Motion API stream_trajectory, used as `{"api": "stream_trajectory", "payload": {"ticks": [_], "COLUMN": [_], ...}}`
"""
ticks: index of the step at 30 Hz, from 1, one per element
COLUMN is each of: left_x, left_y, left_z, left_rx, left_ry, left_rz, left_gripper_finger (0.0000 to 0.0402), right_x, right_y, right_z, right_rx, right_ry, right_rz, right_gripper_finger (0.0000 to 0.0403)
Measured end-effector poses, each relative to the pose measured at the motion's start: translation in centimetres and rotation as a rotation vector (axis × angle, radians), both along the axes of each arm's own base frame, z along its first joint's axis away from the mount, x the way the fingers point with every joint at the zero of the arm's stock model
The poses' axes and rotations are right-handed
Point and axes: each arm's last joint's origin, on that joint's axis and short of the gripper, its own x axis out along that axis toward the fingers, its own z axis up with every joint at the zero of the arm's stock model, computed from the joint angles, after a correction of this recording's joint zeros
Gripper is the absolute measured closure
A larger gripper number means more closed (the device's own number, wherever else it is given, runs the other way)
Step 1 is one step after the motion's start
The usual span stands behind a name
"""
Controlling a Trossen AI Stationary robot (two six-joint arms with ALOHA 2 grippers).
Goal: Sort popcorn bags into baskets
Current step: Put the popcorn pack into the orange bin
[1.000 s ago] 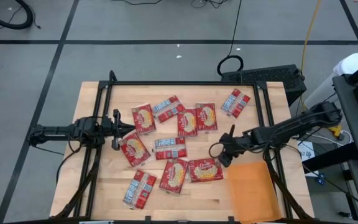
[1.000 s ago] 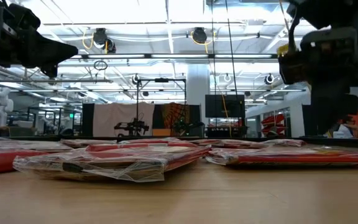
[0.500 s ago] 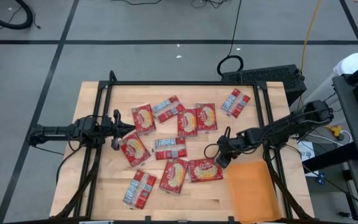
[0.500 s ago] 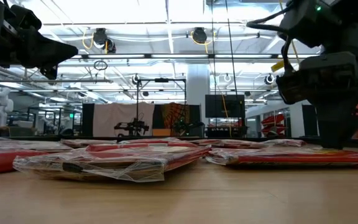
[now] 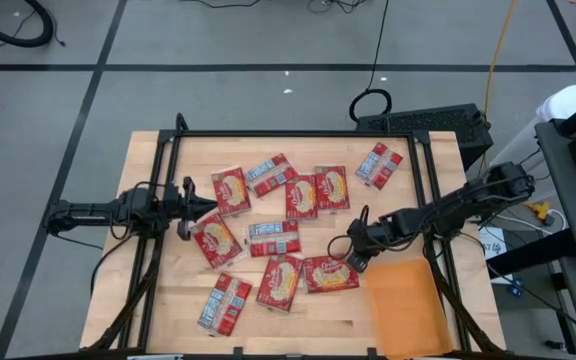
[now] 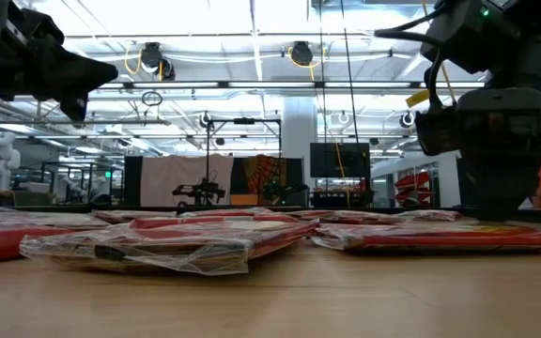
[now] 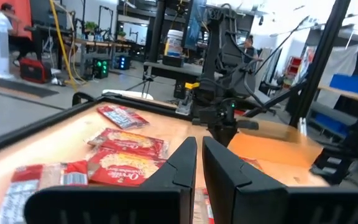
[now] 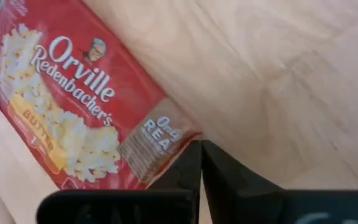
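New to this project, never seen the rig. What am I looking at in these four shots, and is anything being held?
It is a two-armed table robot, each arm ending in a two-finger pincer. One camera looks straight down, one sits at tabletop level, and one rides on each wrist. Red popcorn bags lie scattered on the wooden table, beside an orange mat. The right pincer is down at the corner of an Orville Redenbacher's bag, fingers together, gripping nothing visible. The left pincer waits at the left side, shut and empty.
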Motion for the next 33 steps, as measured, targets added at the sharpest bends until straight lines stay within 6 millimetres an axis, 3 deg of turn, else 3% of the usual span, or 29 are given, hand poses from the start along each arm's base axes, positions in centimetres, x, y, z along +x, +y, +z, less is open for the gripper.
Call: {"api": "stream_trajectory", "payload": {"ticks": [12,19,23,33], "left_x": [0.6,1.4,2.0,3.4], "left_y": [-0.3,-0.8,-1.1,-1.8], "left_z": [-0.6,-0.4,-0.3,-1.1], "left_rx": [-0.106,-0.117,-0.110,-0.084], "left_ry": [0.069,0.061,0.052,0.118], "left_rz": [-0.007,-0.028,-0.033,-0.024], "left_gripper_finger": [0.0368,0.0368,0.0368,0.0368], "right_x": [0.6,0.5,0.9,1.8], "right_y": [-2.2,-2.0,-1.7,-1.9], "right_z": [2.8,3.0,2.5,0.4], "right_rx": [-0.078,-0.053,-0.106,-0.267], "right_ry": [-0.228,-0.244,-0.254,-0.208], "right_rz": [0.094,0.149,0.217,0.346], "right_gripper_finger": [0.0403,0.0398,0.0357,0.0189]}}
